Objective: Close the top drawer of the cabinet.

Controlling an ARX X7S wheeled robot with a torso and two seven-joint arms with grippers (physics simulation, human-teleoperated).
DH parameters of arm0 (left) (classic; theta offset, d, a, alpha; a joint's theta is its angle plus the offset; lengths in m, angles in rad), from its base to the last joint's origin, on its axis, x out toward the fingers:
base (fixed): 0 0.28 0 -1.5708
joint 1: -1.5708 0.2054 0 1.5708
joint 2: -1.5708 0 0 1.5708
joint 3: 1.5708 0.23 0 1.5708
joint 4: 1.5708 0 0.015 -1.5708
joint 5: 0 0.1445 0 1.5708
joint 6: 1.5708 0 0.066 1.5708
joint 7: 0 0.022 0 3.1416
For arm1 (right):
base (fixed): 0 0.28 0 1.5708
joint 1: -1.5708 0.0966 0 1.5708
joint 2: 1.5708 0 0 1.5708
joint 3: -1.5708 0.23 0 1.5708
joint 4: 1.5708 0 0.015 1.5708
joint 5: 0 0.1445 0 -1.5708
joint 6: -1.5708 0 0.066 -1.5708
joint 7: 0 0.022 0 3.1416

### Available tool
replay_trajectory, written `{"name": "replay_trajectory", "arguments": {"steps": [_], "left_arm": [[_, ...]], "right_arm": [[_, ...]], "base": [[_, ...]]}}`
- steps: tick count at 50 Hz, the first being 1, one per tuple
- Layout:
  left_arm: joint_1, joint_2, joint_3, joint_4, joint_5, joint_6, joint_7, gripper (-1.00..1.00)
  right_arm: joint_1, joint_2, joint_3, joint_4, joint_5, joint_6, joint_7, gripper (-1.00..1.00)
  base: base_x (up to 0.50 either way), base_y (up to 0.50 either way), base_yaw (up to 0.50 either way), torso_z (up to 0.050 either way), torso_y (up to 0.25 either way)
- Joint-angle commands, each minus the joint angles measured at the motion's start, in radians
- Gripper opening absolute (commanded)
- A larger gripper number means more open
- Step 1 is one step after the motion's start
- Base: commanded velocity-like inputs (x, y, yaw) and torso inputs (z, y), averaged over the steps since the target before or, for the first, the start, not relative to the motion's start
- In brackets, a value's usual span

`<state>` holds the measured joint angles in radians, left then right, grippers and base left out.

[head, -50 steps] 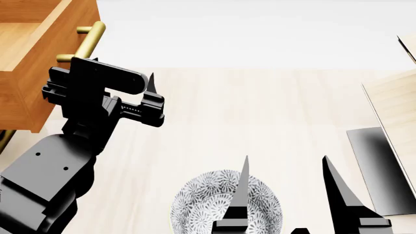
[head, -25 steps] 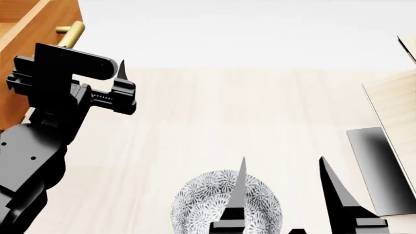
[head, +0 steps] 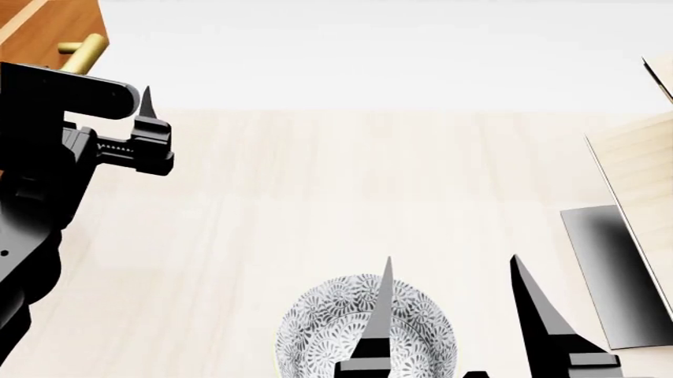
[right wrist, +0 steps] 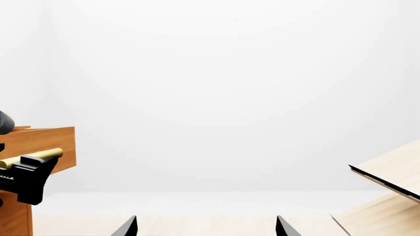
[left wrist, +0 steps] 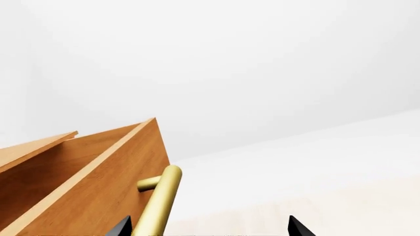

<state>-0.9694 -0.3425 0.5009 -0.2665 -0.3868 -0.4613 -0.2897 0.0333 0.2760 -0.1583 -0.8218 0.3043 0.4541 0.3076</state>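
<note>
The top drawer [left wrist: 98, 182] is smooth orange-brown wood with a round brass bar handle [left wrist: 159, 204]. It lies just ahead of the left gripper [left wrist: 206, 228], whose pointed black fingers are spread, one tip beside the handle. The right gripper [head: 452, 315] is also spread, above a patterned bowl [head: 326, 323].

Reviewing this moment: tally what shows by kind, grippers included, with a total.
Grippers: 2, left gripper, right gripper
Drawers: 1, top drawer
Brass handles: 1, handle
Bowls: 1, bowl
Pale wood panels: 2, upper panel, lower panel
Total: 7
</note>
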Motion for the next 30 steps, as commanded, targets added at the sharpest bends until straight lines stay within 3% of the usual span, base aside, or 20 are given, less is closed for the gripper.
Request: {"name": "replay_trajectory", "arguments": {"steps": [1, 30], "left_arm": [[0.01, -0.042, -0.026, 0.022, 0.013, -0.014, -0.013, 1.0], [0.072, -0.149, -0.083, 0.1, -0.01, -0.059, -0.054, 1.0]], "right_arm": [[0.002, 0.007, -0.009, 0.005, 0.002, -0.004, 0.008, 1.0], [0.008, 0.021, -0.031, 0.001, 0.014, -0.002, 0.028, 1.0]], "base": [[0.0, 0.0, 0.0, 0.0, 0.0], [0.0, 0.0, 0.0, 0.0, 0.0]]}}
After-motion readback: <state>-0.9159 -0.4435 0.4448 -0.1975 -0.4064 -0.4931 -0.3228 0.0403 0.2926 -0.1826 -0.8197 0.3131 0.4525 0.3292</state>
